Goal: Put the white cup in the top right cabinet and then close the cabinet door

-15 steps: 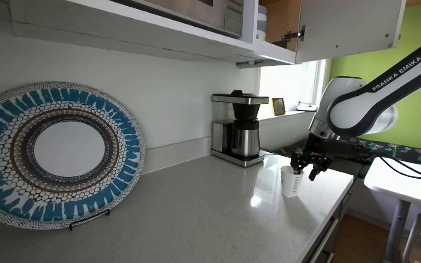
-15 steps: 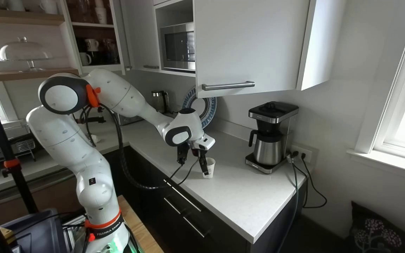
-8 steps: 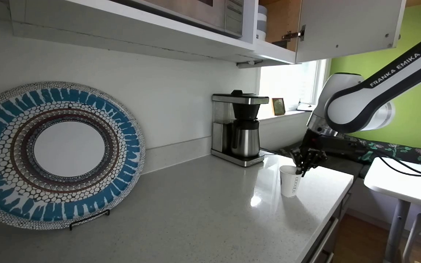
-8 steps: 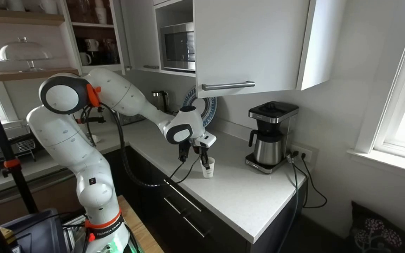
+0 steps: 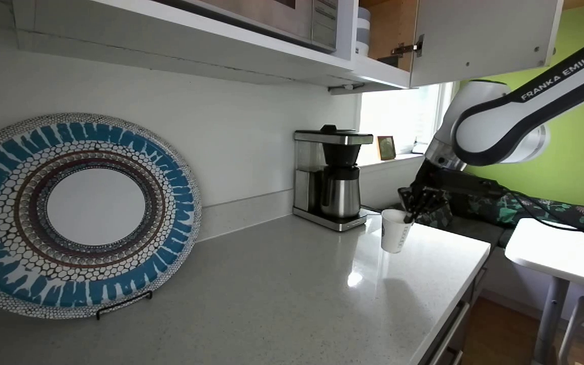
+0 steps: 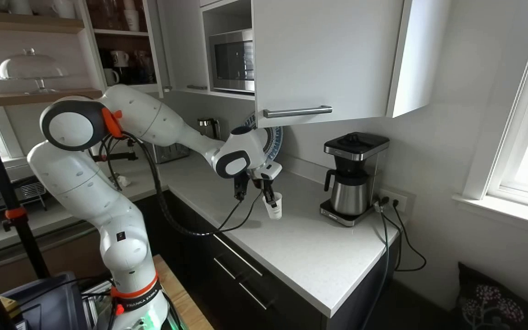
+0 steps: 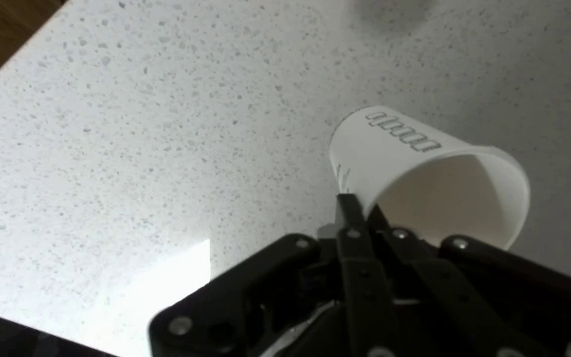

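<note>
1. Surface (image 5: 266, 299): pale speckled counter, glossy, dark drawers (image 6: 245, 270) beneath its front edge.
2. Robot arm (image 6: 99, 192): white, dark joint rings, orange bands; reaches out over the surface.
3. Cabinet (image 5: 401, 25): wall-hung, white outside, brown wood inside; holds a grey-and-white banded object (image 5: 363, 30), partly hidden.
4. Door (image 6: 328, 59): flat white panel of the cabinet, metal bar handle (image 6: 298, 111) near its lower edge; stands open in both exterior views, its hinge (image 5: 418, 46) exposed.
5. Microwave (image 6: 232, 62): steel front; set in a recess beside the cabinet, partly covered by the door.
6. Plate (image 5: 94, 208): large, round, ringed in blue, white and brown; propped on edge in a black wire stand (image 5: 124, 303).
7. Coffee maker (image 6: 353, 183): black and steel, jug in place; upright on the surface.
8. Tool (image 7: 362, 214): black, two-fingered; fingers brought together, pinching the white cup (image 5: 394, 233) by its wall at the rim.
9. White cup: tapered, grey outlined marking down the side; tilted, mouth upward and aslant, held clear of the surface, near but apart from the coffee maker, below and outside the cabinet.
</note>
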Robot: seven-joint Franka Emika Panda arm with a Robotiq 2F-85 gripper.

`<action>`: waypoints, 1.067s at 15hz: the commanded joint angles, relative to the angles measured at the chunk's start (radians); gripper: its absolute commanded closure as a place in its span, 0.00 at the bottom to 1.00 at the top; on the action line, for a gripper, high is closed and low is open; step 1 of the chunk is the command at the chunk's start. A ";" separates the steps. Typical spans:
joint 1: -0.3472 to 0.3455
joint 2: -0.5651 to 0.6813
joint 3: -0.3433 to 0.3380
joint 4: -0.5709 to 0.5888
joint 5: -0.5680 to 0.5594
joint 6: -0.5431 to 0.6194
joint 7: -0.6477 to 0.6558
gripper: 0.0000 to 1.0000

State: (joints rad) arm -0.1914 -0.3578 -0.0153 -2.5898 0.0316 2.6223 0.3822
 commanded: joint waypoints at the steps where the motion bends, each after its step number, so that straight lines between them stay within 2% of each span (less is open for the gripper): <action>1: -0.007 -0.136 0.048 0.023 -0.011 -0.103 0.084 0.99; 4: -0.034 -0.215 0.105 0.078 -0.043 -0.171 0.166 0.99; 7: -0.043 -0.268 0.134 0.151 -0.048 -0.238 0.208 0.99; 8: -0.042 -0.279 0.136 0.174 -0.048 -0.249 0.213 0.99; 9: -0.013 -0.279 0.112 0.192 -0.023 -0.245 0.168 0.99; 10: -0.022 -0.265 0.119 0.168 -0.029 -0.216 0.180 0.97; 16: -0.021 -0.277 0.119 0.194 -0.028 -0.228 0.178 0.97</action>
State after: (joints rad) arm -0.2103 -0.6349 0.1026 -2.3980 0.0013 2.3968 0.5619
